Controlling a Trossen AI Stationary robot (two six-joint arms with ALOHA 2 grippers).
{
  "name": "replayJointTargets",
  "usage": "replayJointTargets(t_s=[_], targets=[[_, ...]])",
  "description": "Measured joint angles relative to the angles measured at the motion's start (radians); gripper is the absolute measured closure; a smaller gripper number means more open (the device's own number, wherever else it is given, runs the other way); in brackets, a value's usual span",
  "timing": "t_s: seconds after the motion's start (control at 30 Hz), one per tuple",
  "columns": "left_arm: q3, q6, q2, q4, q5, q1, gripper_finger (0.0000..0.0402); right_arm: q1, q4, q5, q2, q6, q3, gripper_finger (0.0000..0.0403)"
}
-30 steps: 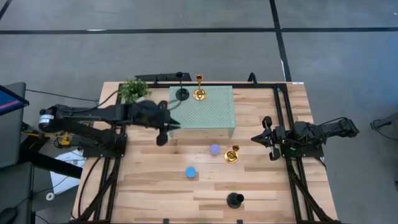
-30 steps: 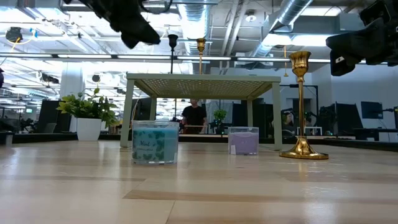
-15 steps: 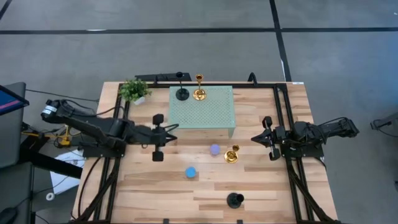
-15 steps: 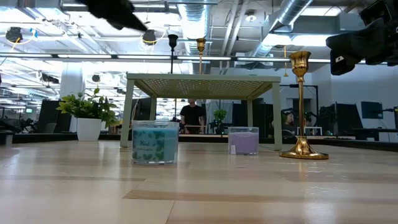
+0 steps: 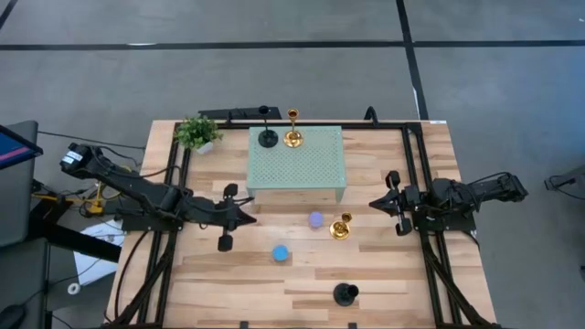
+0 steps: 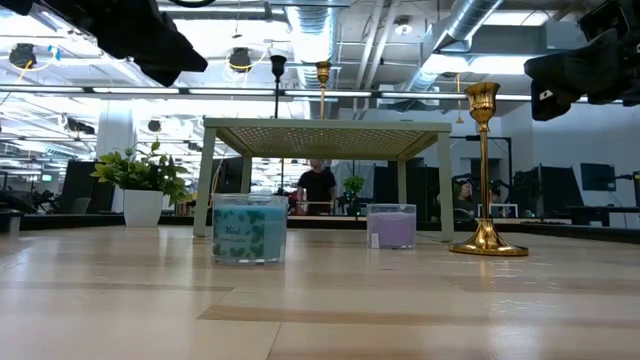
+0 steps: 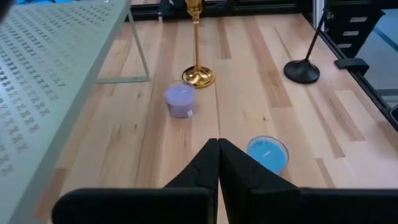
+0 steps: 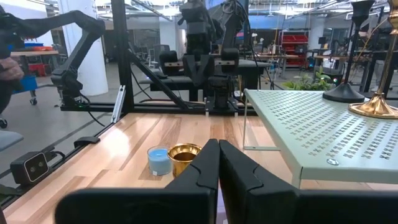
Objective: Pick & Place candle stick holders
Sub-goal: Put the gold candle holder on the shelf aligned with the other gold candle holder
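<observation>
Six holders show. A black one [image 5: 267, 137] and a gold one [image 5: 292, 137] stand on the far edge of the mint-green stand [image 5: 297, 164]. On the table stand a lilac one [image 5: 315, 219], a gold one [image 5: 340, 226], a blue one [image 5: 281, 253] and a black one [image 5: 345, 293]. My left gripper [image 5: 253, 217] is shut and empty, left of the lilac holder and near the stand's near left corner. Its wrist view [image 7: 217, 144] looks over the lilac [image 7: 180, 101], gold [image 7: 198, 74], blue [image 7: 268, 153] and black [image 7: 302, 70] holders. My right gripper [image 5: 372, 203] is shut and empty, right of the gold holder [image 8: 184, 158].
A small potted plant [image 5: 196, 132] stands at the far left, beside the stand. Black frame rails run along the table's left [image 5: 169, 247] and right [image 5: 430, 265] sides. Bare wood lies along the near left part of the table [image 5: 210, 288].
My left gripper has drawn back from the stand's near left corner toward the table's near edge and a little toward the left edge, empty. The holders have kept their places.
</observation>
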Motion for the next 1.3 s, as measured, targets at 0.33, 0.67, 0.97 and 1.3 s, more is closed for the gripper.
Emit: replayJointTargets(t_s=[0.33,0.67,0.97,1.3], targets=[[0.0,0.0,0.0,0.004,0.0,0.0,0.0394,0.0,0.0,0.0,0.0,0.0,0.0,0.0403],[-0.001,0.034,0.0,0.008,-0.001,0.006,0.0394,0.0,0.026,-0.011,0.0,0.088,0.0,0.0403],[-0.001,0.031,0.0,0.008,-0.001,0.006,0.0394,-0.007,0.022,-0.006,0.0,0.053,0.0,0.0403],[-0.002,0.031,0.0,0.008,-0.013,0.006,0.0394,-0.006,-0.012,0.046,0.089,0.279,0.001,0.0403]])
